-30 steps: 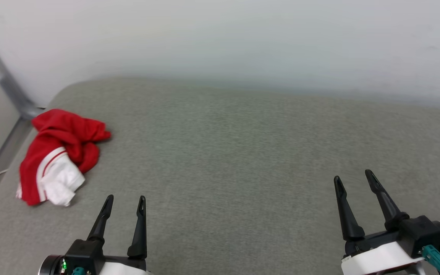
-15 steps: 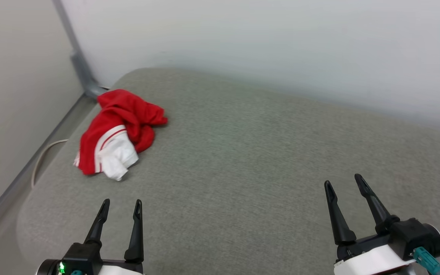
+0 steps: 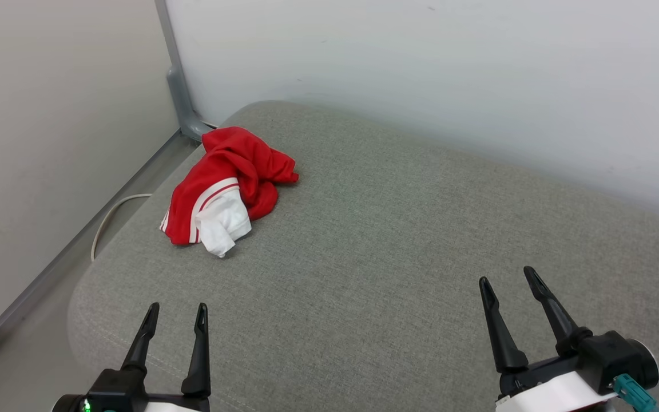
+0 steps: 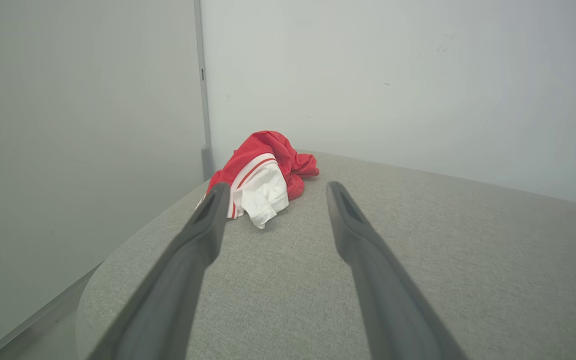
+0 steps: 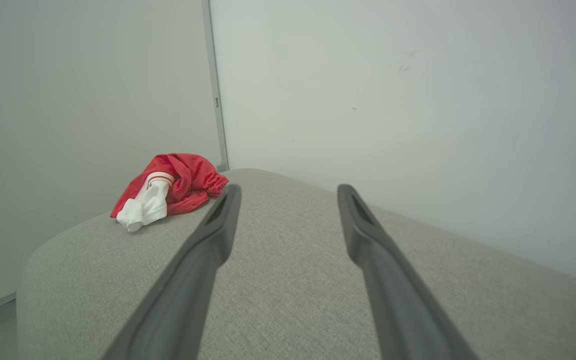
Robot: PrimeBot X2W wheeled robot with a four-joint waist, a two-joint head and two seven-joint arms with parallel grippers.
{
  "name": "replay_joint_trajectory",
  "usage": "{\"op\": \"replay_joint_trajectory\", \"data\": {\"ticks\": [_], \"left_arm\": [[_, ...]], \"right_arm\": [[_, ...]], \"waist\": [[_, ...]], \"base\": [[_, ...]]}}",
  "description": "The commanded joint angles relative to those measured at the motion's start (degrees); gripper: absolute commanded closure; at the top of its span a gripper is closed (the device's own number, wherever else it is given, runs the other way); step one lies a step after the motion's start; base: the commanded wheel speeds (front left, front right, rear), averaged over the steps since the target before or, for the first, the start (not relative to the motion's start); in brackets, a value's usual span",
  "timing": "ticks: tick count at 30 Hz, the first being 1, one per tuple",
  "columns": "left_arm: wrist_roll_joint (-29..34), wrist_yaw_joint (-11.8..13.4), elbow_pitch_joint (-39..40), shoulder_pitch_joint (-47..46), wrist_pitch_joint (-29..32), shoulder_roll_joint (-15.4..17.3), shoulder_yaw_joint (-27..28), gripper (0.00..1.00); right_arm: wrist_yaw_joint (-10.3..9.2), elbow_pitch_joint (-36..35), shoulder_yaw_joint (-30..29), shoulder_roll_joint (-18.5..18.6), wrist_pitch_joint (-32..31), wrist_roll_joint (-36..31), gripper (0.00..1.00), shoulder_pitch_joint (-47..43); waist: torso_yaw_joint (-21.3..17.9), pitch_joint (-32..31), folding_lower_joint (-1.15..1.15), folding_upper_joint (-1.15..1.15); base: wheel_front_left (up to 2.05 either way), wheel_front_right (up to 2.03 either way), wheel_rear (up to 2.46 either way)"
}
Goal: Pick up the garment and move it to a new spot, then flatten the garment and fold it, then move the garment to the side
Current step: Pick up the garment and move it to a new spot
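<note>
Grey fabric surface set against white walls; garment crumpled at its far-left corner; left hand and right hand both spread wide, empty.

Nothing readable anywhere from where I'm standing, tbh. No words, numbers, logos or tags that I can make out. The crumpled red jersey-style T-shirt is bunched up in a heap, so all that faces out is plain red cloth, a white sleeve and the red-and-white striped trim.
</note>
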State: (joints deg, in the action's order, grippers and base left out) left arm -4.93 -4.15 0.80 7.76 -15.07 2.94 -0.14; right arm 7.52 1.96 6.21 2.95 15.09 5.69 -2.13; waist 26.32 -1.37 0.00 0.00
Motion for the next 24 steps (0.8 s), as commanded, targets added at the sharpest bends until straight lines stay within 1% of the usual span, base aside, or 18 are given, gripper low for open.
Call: {"op": "replay_joint_trajectory", "data": {"ticks": [1,6,10,15,19,21,24], "left_arm": [[-0.30,-0.24,0.28,0.21,-0.16,-0.10,0.00,0.00],[-2.68,-0.44,-0.46,-0.41,-0.16,-0.12,0.41,0.00],[-4.08,-0.92,-0.55,-2.45,-0.16,-0.09,2.05,0.00],[-1.34,-2.09,-4.27,-7.08,-0.16,0.37,2.57,0.00],[-1.25,-2.65,-8.80,-12.80,-0.16,2.49,3.93,0.00],[-2.04,-2.90,-12.74,-16.68,-0.16,4.89,4.54,0.00],[-3.62,-3.18,-19.62,-23.24,0.05,9.49,4.73,0.00]], "right_arm": [[-0.05,0.03,0.02,-0.13,0.12,0.27,0.00,-0.25],[-0.06,-0.24,0.19,-0.12,0.12,-0.49,0.00,0.38],[-0.06,-0.71,-0.03,-0.12,0.12,-1.85,0.00,1.23],[-0.06,-0.96,-1.24,-0.10,0.12,-4.06,0.00,2.98],[-0.06,-1.59,-1.77,-0.11,0.12,-5.91,0.00,4.21],[-0.06,-1.76,-2.54,-0.10,0.12,-6.66,0.00,5.08],[-0.06,-2.06,-3.02,-0.11,0.12,-7.72,0.00,6.27]], "waist": [[0.01,0.15,0.00,0.00],[-0.84,1.39,0.00,0.00],[-2.06,3.83,0.00,0.00],[-4.03,8.55,0.00,0.00],[-5.56,12.79,0.00,0.00],[-6.35,14.92,0.00,0.00],[-7.53,18.03,0.00,0.00]], "base": [[0.00,0.00,0.00],[0.00,0.00,0.00],[0.00,0.00,0.00],[0.00,0.00,0.00],[0.00,0.00,0.00],[0.00,0.00,0.00],[0.00,0.00,0.00]]}}
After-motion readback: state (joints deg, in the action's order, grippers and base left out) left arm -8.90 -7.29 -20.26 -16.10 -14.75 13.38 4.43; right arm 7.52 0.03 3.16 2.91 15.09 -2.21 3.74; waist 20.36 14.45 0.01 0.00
